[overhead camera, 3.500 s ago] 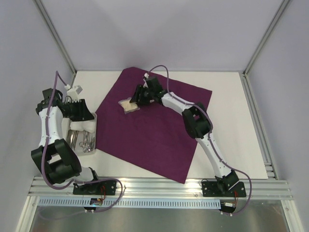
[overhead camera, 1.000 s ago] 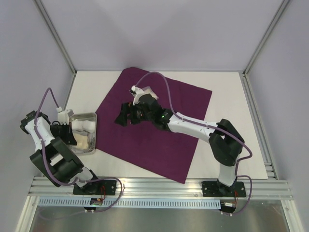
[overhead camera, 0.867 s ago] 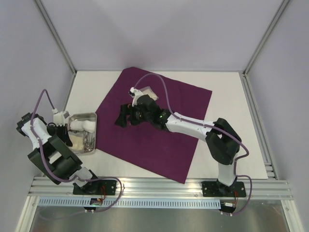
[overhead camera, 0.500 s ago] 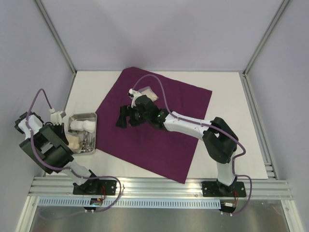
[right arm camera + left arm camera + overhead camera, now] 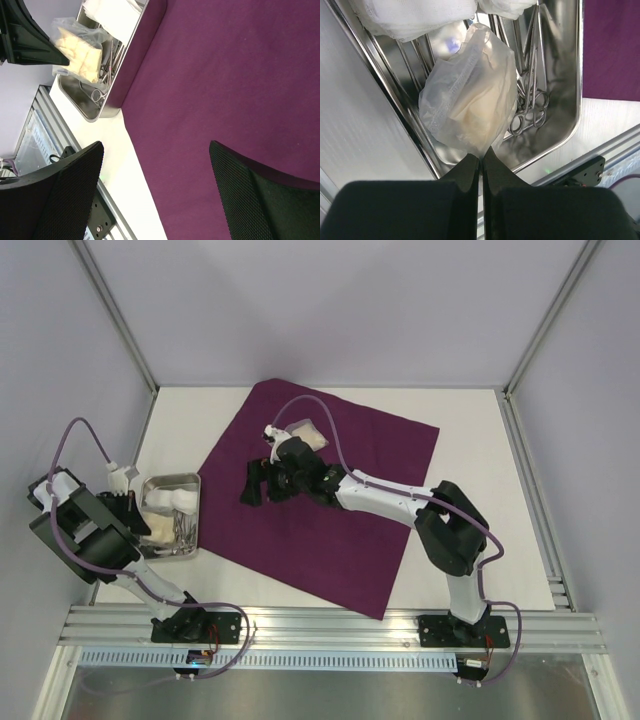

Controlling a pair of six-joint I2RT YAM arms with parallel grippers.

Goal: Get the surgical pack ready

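Observation:
The surgical pack (image 5: pixel 330 510) lies spread as a big plum sheet across the table's middle, and fills most of the right wrist view (image 5: pixel 235 70). My right gripper (image 5: pixel 256 484) hovers open over its left part, nothing between the mesh fingers (image 5: pixel 65 195). My left gripper (image 5: pixel 138 516) is shut on the top edge of a clear bag (image 5: pixel 470 105) holding a cream pad, which hangs over the steel tray (image 5: pixel 570 125). The bag (image 5: pixel 80 47) also shows in the right wrist view.
The tray (image 5: pixel 197 502) sits left of the sheet and holds forceps and scissors (image 5: pixel 532 107) and white gauze (image 5: pixel 415 17). A second clear packet (image 5: pixel 305 434) lies on the sheet's far part. An aluminium rail (image 5: pixel 330 625) runs along the near edge.
My left arm has folded back to the left, bringing its gripper down over the tray. My right gripper has left the packet on the sheet and shifted to the sheet's left side.

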